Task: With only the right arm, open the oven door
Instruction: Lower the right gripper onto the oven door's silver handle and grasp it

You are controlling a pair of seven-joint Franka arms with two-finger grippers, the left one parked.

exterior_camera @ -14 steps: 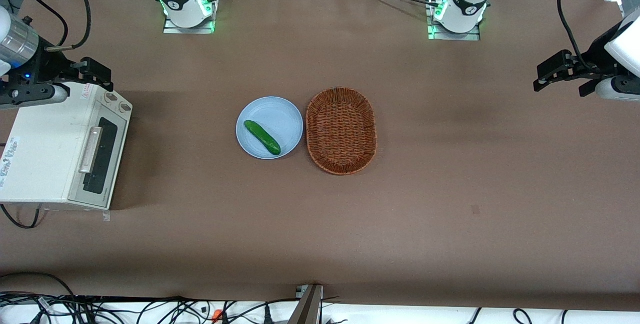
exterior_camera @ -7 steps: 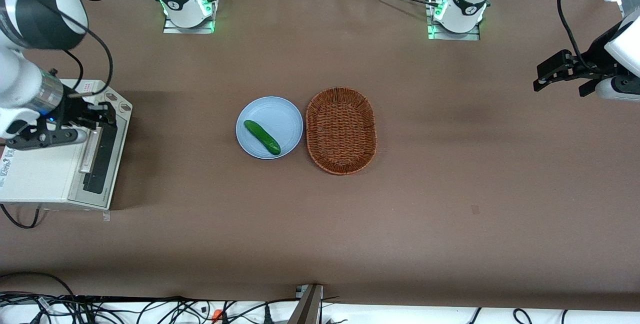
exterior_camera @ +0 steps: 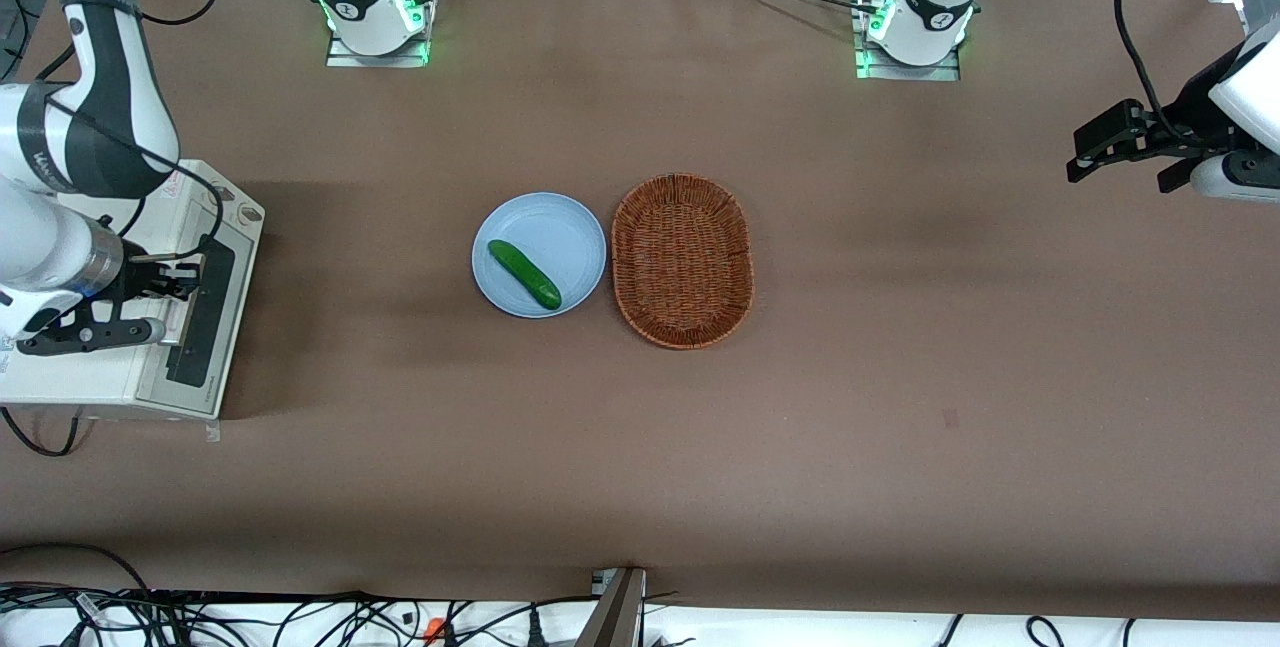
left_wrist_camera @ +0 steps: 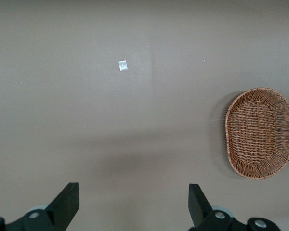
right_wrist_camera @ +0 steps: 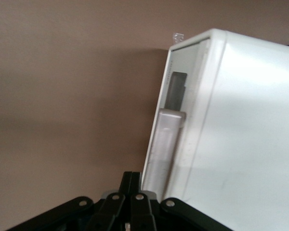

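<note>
The cream-white toaster oven (exterior_camera: 80, 367) stands at the working arm's end of the table. Its oven door (exterior_camera: 205, 327), with dark glass and a silver bar handle (exterior_camera: 176, 325), looks closed. The right arm (exterior_camera: 100, 77) reaches over the oven top. Its black gripper (exterior_camera: 188, 279) is shut and empty, level with the end of the handle farther from the front camera. In the right wrist view the closed fingertips (right_wrist_camera: 137, 177) sit just off the door's front edge, with the handle (right_wrist_camera: 164, 144) and the door (right_wrist_camera: 182, 72) ahead of them.
A light blue plate (exterior_camera: 570, 227) with a green cucumber (exterior_camera: 523, 274) lies mid-table beside a brown wicker basket (exterior_camera: 681, 260), which also shows in the left wrist view (left_wrist_camera: 258, 132). The oven's knob strip (exterior_camera: 238, 205) lies farther from the front camera than the gripper.
The right arm has swung nearer to the front camera, carrying the gripper from the knob end of the oven to the handle. The door has not moved.
</note>
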